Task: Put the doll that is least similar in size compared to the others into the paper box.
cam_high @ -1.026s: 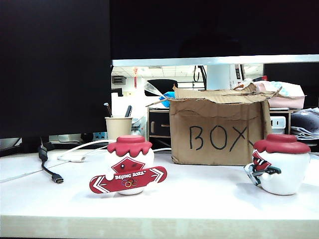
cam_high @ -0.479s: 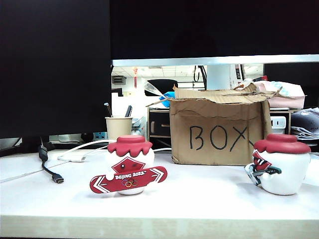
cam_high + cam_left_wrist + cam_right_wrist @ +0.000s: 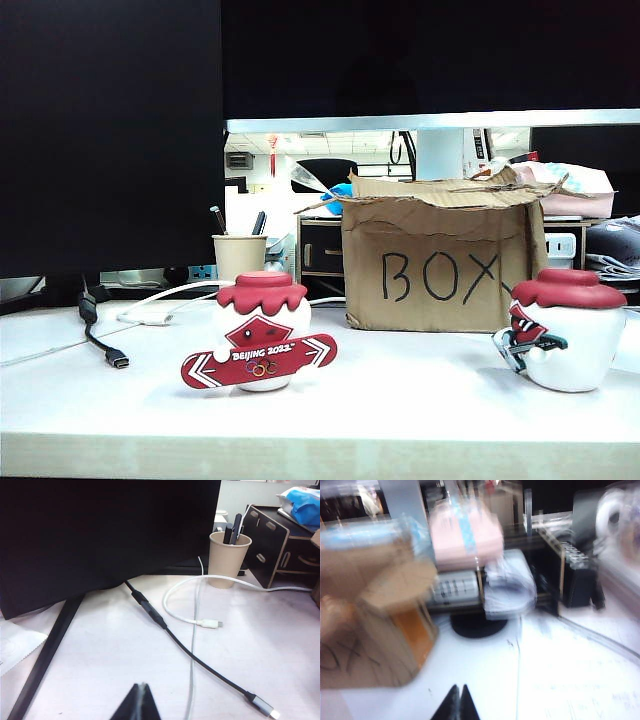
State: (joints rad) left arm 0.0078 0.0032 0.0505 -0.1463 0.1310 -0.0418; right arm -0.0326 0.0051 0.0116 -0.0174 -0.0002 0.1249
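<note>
Paper box (image 3: 367,625) beside right end effector (image 3: 459,703)

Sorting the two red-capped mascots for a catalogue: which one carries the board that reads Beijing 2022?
The left mascot, in front of the paper cup. A red board printed BEIJING 2022 crosses its front; the right mascot, beside the paper box, has none.

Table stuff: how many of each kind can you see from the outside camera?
White mascot dolls with dark red caps: 2
Cardboard box marked BOX: 1
Paper cup with pens: 1
Cables, black and white: 3
Total: 7
</note>
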